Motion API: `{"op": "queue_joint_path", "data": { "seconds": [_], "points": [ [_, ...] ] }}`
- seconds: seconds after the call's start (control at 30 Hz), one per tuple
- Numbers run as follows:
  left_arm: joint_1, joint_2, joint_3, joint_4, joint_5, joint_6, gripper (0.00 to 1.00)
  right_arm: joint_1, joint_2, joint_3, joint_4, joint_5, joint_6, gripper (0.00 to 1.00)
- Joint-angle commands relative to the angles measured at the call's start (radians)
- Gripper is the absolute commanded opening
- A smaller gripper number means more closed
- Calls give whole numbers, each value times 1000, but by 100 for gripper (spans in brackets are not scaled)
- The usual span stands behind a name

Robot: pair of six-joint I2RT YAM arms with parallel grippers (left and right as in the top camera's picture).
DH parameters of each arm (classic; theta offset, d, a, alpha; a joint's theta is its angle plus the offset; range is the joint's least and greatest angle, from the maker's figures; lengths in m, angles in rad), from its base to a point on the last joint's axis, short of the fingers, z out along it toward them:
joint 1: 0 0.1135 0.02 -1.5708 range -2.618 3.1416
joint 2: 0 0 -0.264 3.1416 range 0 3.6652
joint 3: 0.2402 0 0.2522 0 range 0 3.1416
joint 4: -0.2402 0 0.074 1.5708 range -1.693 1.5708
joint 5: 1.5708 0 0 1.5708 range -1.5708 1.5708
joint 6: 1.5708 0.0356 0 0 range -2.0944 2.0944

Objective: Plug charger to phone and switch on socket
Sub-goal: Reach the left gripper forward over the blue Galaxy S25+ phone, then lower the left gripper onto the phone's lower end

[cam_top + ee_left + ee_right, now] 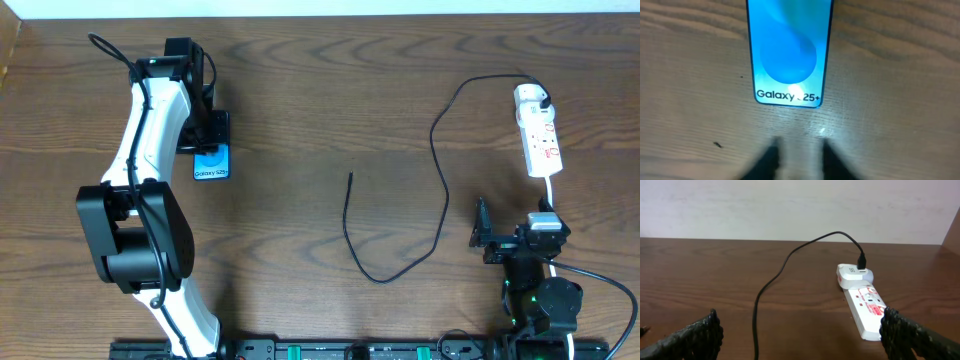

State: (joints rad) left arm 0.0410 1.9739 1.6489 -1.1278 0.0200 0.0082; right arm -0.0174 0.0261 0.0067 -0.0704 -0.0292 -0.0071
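Mid-table lies the charger [444,195], looking limp and light, probably best pinched just behind its stiff plug tip [351,176]; left end effector [800,146] slightly parted, empty, at the phone [788,50], right end effector [801,317] wide open.

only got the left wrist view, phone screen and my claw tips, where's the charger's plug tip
Observer: The charger's free tip lies loose on the table between the arms, apart from the phone.
Operator: other end plugged in?
Observer: Yes, it runs into the white plug at the socket's far end.
Operator: right claw busy?
Observer: No, the right claw is open and empty, socket ahead of it.
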Motion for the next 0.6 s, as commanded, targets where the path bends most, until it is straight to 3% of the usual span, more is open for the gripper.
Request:
{"op": "queue_joint_path", "data": {
  "seconds": [0.0, 0.3, 0.57],
  "points": [
    [-2, 5, 22, 8, -9, 6, 98, 4, 0, -1, -5, 4, 13, 99],
    [0, 30, 47, 28, -9, 51, 98, 4, 0, -1, -5, 4, 14, 99],
    [0, 200, 267, -113, -9, 49, 98, 4, 0, -1, -5, 4, 13, 99]
  ]
}}
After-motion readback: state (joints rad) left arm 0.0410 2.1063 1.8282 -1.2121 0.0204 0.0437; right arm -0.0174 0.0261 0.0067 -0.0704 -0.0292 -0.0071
